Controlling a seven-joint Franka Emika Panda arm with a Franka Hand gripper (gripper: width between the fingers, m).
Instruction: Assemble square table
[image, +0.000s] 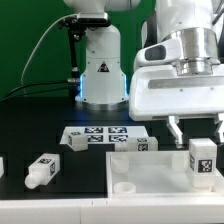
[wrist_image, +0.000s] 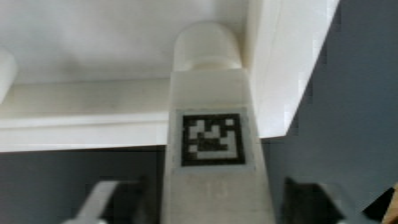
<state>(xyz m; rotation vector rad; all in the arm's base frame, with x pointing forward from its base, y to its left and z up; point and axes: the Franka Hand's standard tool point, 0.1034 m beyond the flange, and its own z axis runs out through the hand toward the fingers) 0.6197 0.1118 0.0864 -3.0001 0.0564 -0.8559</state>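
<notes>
slab (image: 160, 172) flat at the tabletop (image: 30, 125) edge nearest the exterior camera. leg (image: 203, 162) stands upright at the slab's end on the exterior view's right. pincer (image: 195, 137) straddles that leg, fingers (wrist_image: 111, 205) apart with a thin gap each side, not clamping. second leg (image: 42, 171) lies loose toward the exterior view's left. marker board (image: 95, 137) sits behind the slab.
</notes>
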